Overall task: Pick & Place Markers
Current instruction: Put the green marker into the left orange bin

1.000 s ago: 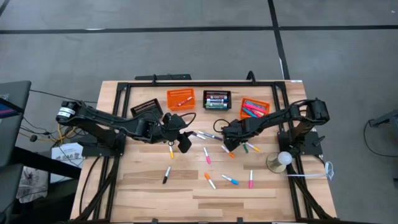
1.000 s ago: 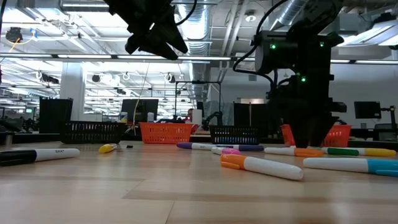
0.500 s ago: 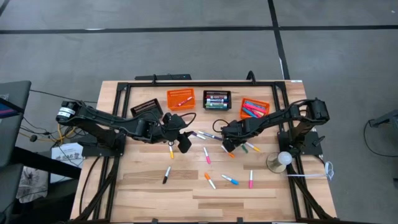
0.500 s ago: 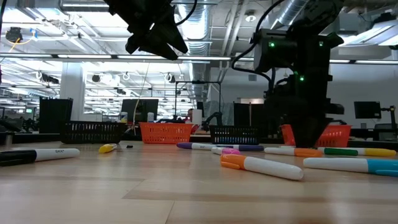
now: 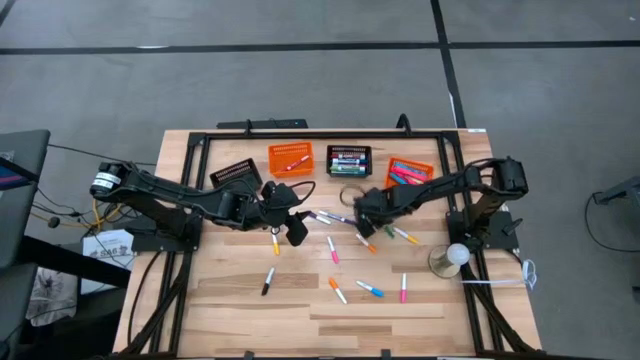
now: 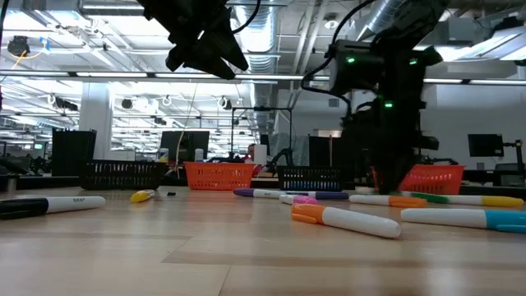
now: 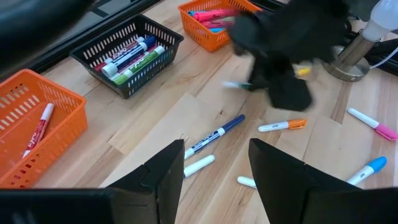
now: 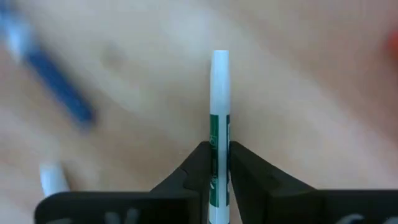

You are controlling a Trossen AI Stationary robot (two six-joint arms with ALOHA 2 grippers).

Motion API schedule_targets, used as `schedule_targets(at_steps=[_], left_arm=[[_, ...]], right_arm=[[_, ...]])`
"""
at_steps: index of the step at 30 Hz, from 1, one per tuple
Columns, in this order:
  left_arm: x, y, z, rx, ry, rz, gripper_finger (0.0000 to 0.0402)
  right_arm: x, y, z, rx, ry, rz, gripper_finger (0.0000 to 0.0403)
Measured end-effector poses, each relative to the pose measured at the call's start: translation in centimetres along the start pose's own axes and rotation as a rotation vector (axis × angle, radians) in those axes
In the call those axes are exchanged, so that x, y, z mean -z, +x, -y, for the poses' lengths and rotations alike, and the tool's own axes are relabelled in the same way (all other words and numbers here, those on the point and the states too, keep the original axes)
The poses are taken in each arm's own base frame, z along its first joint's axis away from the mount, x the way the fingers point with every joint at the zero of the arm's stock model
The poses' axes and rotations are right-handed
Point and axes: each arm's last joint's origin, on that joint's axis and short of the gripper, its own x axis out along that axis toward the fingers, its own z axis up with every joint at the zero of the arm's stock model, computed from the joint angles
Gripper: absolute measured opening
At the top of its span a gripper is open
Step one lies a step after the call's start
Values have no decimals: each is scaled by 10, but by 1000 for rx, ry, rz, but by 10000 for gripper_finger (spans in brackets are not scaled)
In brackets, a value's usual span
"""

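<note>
At table centre, my right gripper [image 8: 219,163] is clamped on a green marker [image 8: 219,118]. At nine o'clock of it, the left gripper [image 7: 214,171] hangs empty, jaws apart. Baskets [image 5: 290,158] partly filled; many markers [image 5: 369,290] remain.

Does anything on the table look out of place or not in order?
Yes. Many markers lie loose on the wood instead of in the baskets. The right hand is shut on a green and white marker. Nothing looks broken or spilled.
</note>
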Motion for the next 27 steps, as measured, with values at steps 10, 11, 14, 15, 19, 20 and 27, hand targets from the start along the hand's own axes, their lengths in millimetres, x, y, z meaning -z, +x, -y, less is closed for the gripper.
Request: schedule_targets(at_steps=[10,11,14,15,19,20,27], left_arm=[[1,0,0,-4,40,-8,179],[1,0,0,-4,39,-8,179],[1,0,-1,-12,39,-4,179],[1,0,-1,-14,38,-2,179],[0,0,-1,-15,32,4,179],[-1,1,-1,-16,28,7,179],[-15,6,-8,-10,-58,99,179]], right_arm=[[-28,-45,21,-215,31,151,24],[-31,-52,24,-254,42,179,29],[-40,-74,34,-386,75,255,46],[-43,-81,37,-431,82,281,49],[-54,-110,46,-641,87,418,49],[-57,-117,48,-698,83,449,46],[-68,-146,47,-949,23,620,34]])
